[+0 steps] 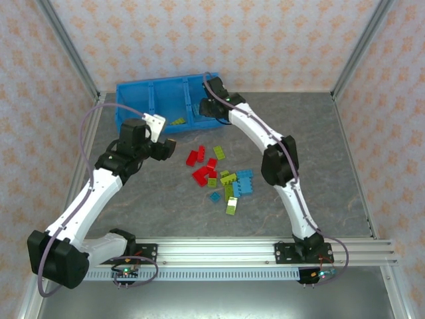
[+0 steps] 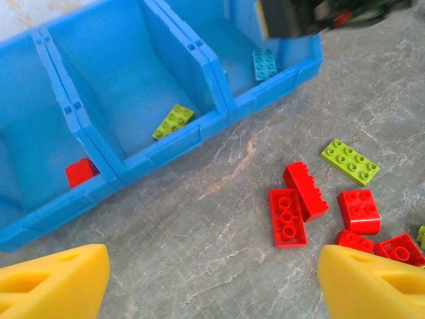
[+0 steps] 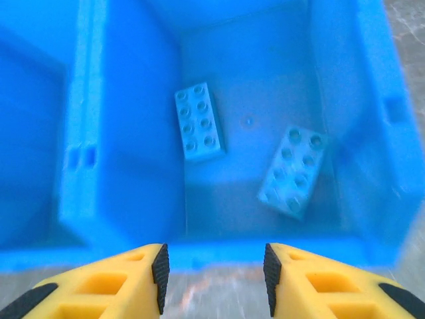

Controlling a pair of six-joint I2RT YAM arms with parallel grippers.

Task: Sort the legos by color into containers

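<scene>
The right fingers (image 3: pixel 133 282) are held apart with nothing between them, above the near wall of the right compartment (image 3: pixel 345 80) of the blue tray (image 1: pixel 133 93). Two light-blue legos are seen on that compartment's floor, studs up and not touching. The left one (image 3: pixel 199 121) lies toward the dividing wall, and the right one (image 3: pixel 293 171) is set askew by the outer wall. The left fingers (image 2: pixel 53 282) are likewise spread wide and empty, held over the grey counter (image 1: pixel 332 166) just in front of the tray's near wall. One lime lego (image 2: pixel 172 122) is found in the middle compartment (image 2: pixel 119 73), against its near wall. One red lego (image 2: pixel 81 171) is tucked into the near corner of the left compartment (image 2: pixel 30 159). The unsorted legos are scattered on the counter between the two arms, well apart from the tray. A cluster of red legos (image 2: pixel 289 216) lies nearest the left fingers. A loose lime lego (image 2: pixel 350 161) is placed just beyond them, and some light-blue pieces (image 1: pixel 246 181) are grouped farther to the right.
</scene>
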